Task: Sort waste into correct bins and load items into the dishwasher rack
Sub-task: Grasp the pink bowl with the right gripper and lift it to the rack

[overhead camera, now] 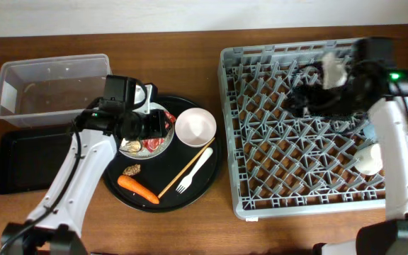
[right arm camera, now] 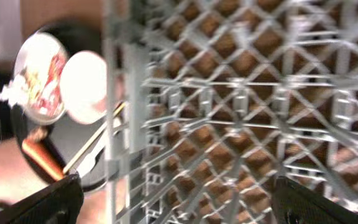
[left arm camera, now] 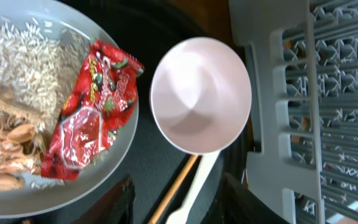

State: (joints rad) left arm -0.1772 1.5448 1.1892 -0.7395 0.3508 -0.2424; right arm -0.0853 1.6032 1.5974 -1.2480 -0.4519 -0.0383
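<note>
Two bins are seen by the left edge of the worktop (overhead camera: 183,64): one clear tub (overhead camera: 6,92) at the far left corner and one shallow black tray (overhead camera: 30,161) just nearer, along the left edge. One round black tray (left arm camera: 145,158) is set in the middle of the worktop. One grey dishwasher rack (overhead camera: 261,177) takes up the right side, from the far edge almost to the near edge.

On the round tray one of each is counted: white plate (left arm camera: 104,177), white bowl (left arm camera: 201,93), white fork (left arm camera: 197,186), wooden chopstick (left arm camera: 174,190), orange carrot (overhead camera: 138,189) and small brown lump (overhead camera: 132,170). The plate is loaded with pale rice (left arm camera: 17,56), one red wrapper (left arm camera: 89,118) laid on the side toward the bowl, and a few brownish shell-like scraps (left arm camera: 5,149). The bowl is stood upright just beside the plate, toward the rack. Fork and chopstick are laid side by side, slanted, on the near side of the bowl. Carrot and lump are placed in the near-left part of the tray, apart from the plate.

In the rack one small white cup (overhead camera: 369,159) is made out near the right edge, partly covered by the right arm.

The left gripper (left arm camera: 179,186) is held released above the round tray, between plate and bowl, fingers spread and grasping nothing. The right gripper (right arm camera: 176,185) is held over the rack's grid, fingers wide apart and likewise grasping nothing; its wrist view is blurred
</note>
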